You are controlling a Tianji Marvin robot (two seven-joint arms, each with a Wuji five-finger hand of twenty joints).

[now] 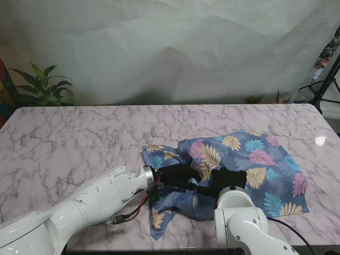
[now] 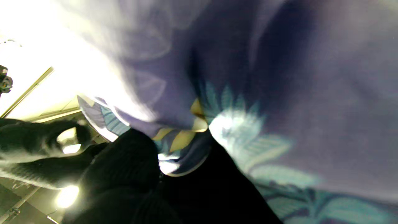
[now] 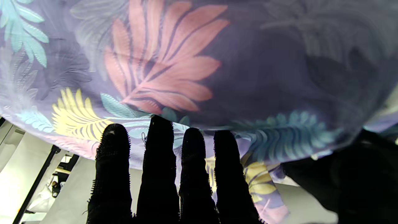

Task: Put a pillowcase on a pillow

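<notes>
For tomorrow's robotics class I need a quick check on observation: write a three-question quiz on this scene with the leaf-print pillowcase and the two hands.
1. True or false: the pillowcase lies nearer the table's right side than its left.
2. Which colour are the gloves on the left hand and right hand? A white, B black, C red.
3. Fill in: a potted ____ stands beyond the table's far left corner.

Key
1. True
2. B
3. plant
</notes>
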